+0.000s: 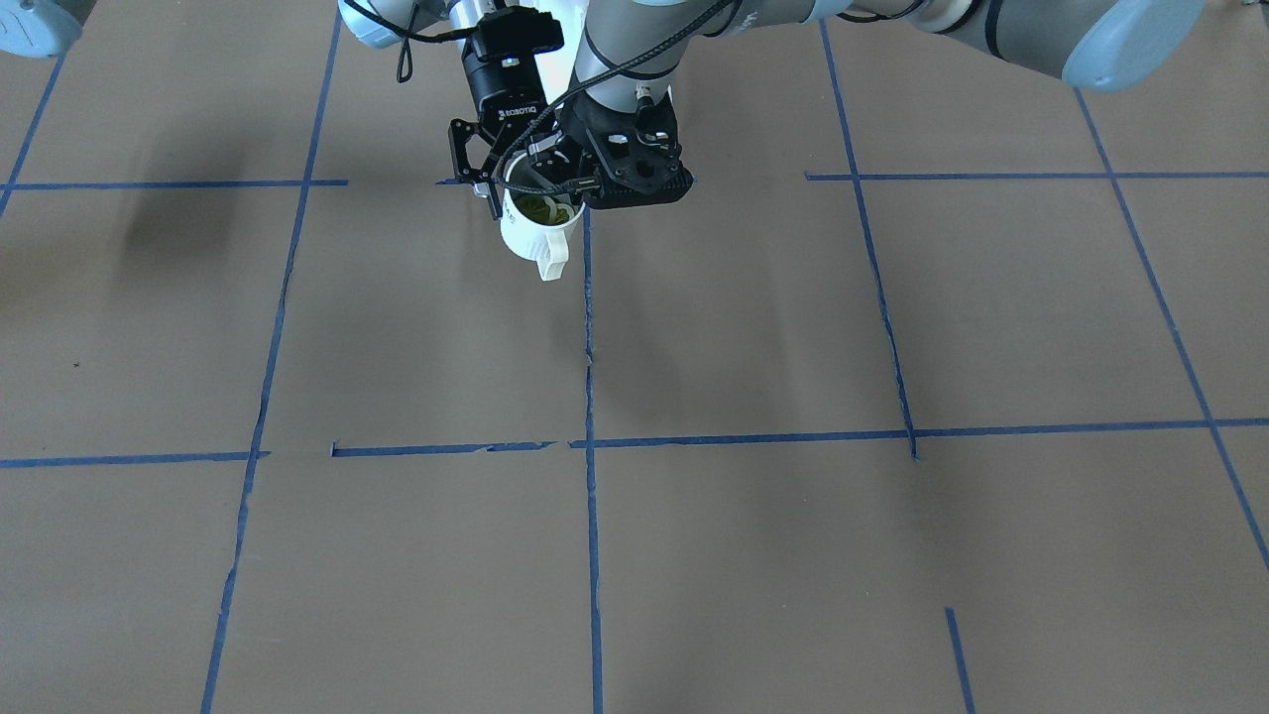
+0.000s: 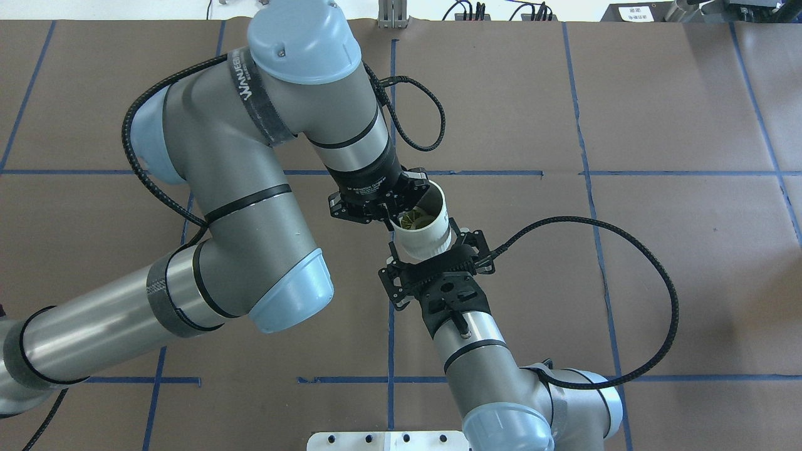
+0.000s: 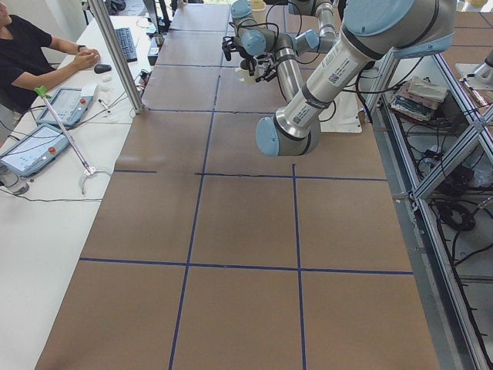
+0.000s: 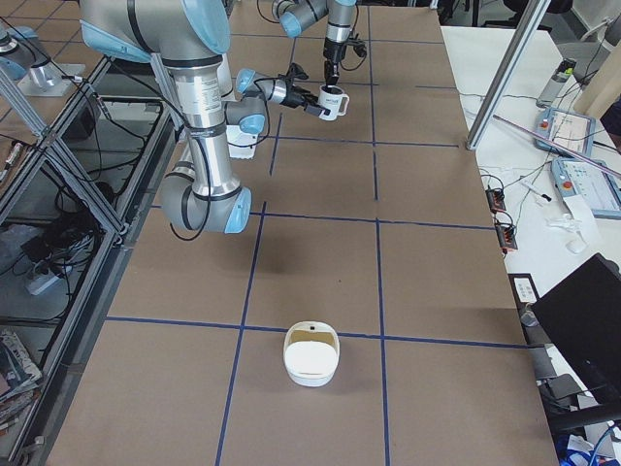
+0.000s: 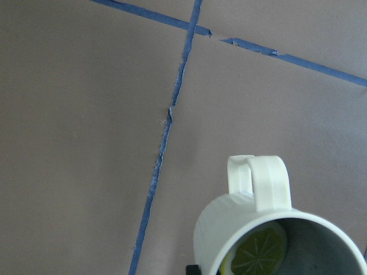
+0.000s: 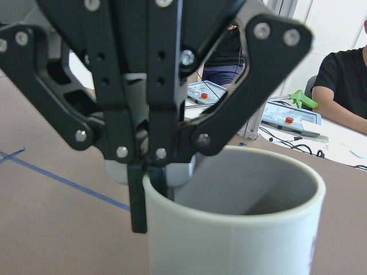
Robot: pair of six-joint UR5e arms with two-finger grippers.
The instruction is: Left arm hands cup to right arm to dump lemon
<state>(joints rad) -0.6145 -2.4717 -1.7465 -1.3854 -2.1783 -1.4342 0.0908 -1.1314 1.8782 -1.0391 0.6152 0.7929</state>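
Right up against the lens of the right wrist view hangs the left gripper (image 6: 150, 196), its black linkage fingers drawn in on the rim of the cup (image 6: 229, 243) — one finger inside the grey wall, one outside, with the rim pinched between them. The cup is up in the air over the brown table (image 1: 397, 327), close to a blue tape line (image 1: 591, 327). It is roughly upright, and its handle (image 1: 551, 260) points away from the robot.

Down in the cup lies the lemon (image 5: 259, 252), a yellow-green slice leaning against the inner wall.

The right gripper (image 2: 431, 250) comes in about level from the robot's side. Its broad jaws stand either side of the cup's lower body — whether they press on it I cannot tell.

Well apart, toward the table's end on the robot's right, a white bowl (image 4: 312, 382) sits on the table. Its inside looks pale, and what it holds I cannot make out.
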